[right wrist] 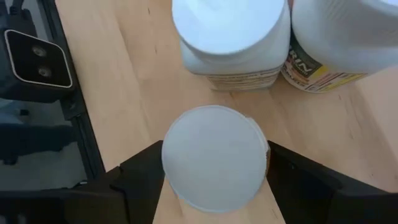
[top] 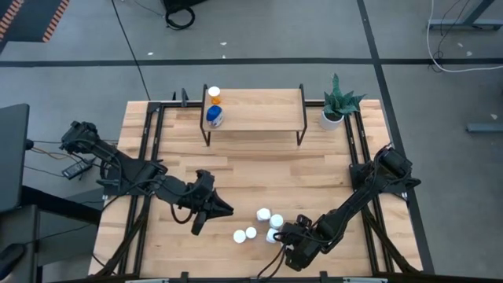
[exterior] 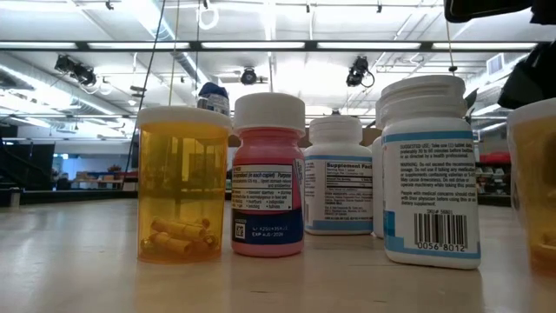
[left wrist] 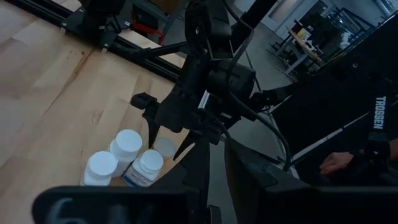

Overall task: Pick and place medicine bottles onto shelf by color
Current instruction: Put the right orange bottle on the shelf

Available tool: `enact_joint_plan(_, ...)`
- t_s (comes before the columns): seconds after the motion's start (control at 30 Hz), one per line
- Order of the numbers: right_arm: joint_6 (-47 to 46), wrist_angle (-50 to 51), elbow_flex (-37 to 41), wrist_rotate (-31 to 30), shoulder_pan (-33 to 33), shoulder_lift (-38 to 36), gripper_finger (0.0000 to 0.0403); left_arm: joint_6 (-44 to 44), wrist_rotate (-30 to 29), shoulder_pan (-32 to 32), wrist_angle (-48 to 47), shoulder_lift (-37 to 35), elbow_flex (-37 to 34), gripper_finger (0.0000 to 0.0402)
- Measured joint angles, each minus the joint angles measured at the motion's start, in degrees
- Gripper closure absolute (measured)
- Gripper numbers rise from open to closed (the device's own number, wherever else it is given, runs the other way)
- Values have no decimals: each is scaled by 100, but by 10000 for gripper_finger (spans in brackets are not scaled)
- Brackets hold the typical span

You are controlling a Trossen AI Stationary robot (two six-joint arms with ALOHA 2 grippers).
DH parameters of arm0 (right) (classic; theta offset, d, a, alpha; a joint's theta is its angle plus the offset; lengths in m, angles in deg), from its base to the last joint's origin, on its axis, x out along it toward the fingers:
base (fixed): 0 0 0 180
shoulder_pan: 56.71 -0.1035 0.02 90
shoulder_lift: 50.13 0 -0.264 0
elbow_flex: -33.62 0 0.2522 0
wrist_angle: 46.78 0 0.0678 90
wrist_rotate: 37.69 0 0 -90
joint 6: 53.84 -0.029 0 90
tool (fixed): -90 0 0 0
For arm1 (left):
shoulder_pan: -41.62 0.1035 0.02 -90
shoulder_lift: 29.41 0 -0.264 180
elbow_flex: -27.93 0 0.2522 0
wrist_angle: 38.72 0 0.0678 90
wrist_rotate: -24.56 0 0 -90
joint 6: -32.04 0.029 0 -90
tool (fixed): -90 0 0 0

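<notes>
High view shows the right gripper spread wide around a translucent-capped bottle beside several white-capped bottles near the table's front edge, while the left gripper hovers nearly closed and empty, two bottles standing on the shelf.

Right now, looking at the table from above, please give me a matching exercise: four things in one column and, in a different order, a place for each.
Things
1. plant
2. blue bottle
3. right gripper
4. left gripper

Places
A. on the shelf, at its left end
B. at the white-capped bottles near the table's front edge
C. at the far right corner of the table, beside the shelf
D. over bare wood, left of the white-capped bottles

Pairs: 1-C, 2-A, 3-B, 4-D
</notes>
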Motion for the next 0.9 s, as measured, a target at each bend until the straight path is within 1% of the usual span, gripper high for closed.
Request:
enact_joint_plan(0.27,0,-4,0,-7,0,-11,157,0,0,0,-4,0,0,340)
enact_joint_plan(0.53,-175,2,-4,-14,0,-11,166,0,0,0,-4,0,0,350)
enact_joint_plan(0.67,-102,189,-229,22,0,-11,167,18,2,0,-4,0,0,349)
enact_joint_plan(0.8,173,849,-743,28,43,-11,167,47,0,0,-11,0,0,344)
enact_joint_plan(0.9,204,1712,-1294,25,135,-11,167,92,0,0,-15,0,0,343)
